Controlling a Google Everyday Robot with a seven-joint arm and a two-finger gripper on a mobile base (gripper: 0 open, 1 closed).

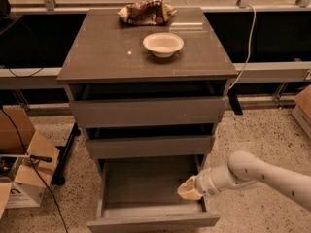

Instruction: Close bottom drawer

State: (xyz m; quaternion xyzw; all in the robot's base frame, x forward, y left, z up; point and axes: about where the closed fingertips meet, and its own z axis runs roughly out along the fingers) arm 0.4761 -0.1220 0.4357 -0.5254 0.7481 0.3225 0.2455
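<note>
**A:** Where is the bottom drawer found?

**B:** The bottom drawer is seen pulled well out at the foot of the cabinet, beneath the middle drawer and the top drawer. Its grey inside is exposed, and nothing is seen in it.

**A:** And the gripper?

**B:** The gripper is held low at the drawer's right wall, on a white arm entering from the right. It is pressed together.

**A:** How is the drawer expected to handle?

**B:** A stiff box on runners is judged likely, fairly light, sliding straight back under a steady push. No handle is provided, so the flat front would be pressed, near its middle, so that the box is not skewed.

**A:** What is hidden?

**B:** The front's lower edge is cut off by the frame, and the runners are concealed. The gripper is perhaps touching the right wall, though this cannot be confirmed. The arm is cropped at the right edge.
</note>
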